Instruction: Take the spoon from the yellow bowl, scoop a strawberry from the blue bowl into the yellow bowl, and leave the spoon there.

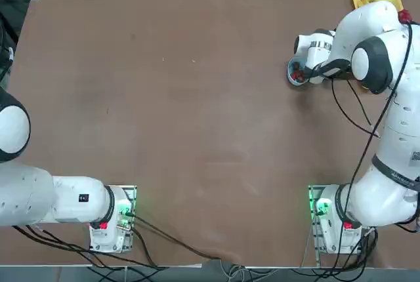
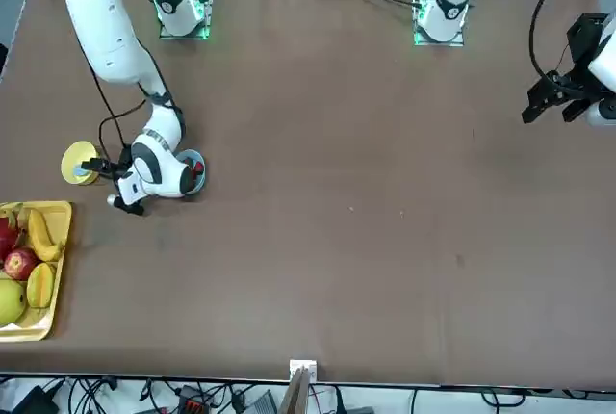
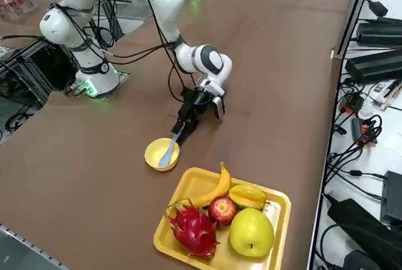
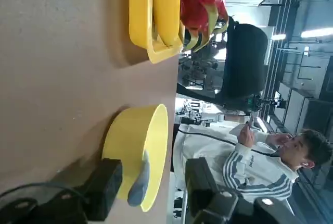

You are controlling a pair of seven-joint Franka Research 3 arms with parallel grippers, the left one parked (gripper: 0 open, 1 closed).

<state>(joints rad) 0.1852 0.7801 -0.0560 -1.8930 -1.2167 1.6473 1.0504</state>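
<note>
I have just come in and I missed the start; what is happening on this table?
The robot's right arm has brought its right gripper low to the spoon, which lies in the yellow bowl with its handle out over the rim. One finger stands on each side of the handle, with gaps. The blue bowl, holding something red, and the tray of fruit wait nearby.

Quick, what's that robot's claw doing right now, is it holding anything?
Right claw: open, its fingers on either side of the spoon handle at the yellow bowl; no grip on it yet.
</note>
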